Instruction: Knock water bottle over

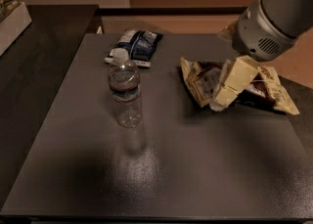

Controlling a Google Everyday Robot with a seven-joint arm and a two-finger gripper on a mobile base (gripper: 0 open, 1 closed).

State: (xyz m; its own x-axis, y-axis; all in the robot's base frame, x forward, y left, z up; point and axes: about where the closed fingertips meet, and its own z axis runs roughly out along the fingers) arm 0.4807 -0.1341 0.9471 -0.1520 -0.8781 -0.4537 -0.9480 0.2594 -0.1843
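Arm (274, 17) is entering at the far right corner and running off the view's top and right, so only its grey end housing and the cream gripper (219, 101) are showing. The gripper is hanging low over the right side of the table (195, 174), angled down and to the left. It is covering the middle of the brown bag (198, 78), and the print behind it is not readable. Its cream parts are merging into one block from this angle. Whether the gripper is spread or closed cannot be told, nor whether its tip is touching the bag. The blue bag (139, 44) is lying by the far edge, with its near corner hidden behind the cap (120, 55).

The bottle (125, 96) is standing upright left of the tabletop's centre, nearer the near edge than the far one. Its long axis is running vertically, with the cap pointing up and the base resting on the table. A thin dark band (123, 87) is circling its body, and a faint reflection is showing on the tabletop just in front of the base.

The bottle is standing well to the left of the gripper's tip and apart from it, with bare tabletop and the brown bag's left end lying between them. The tip is slanting toward the bottle's side of the table.
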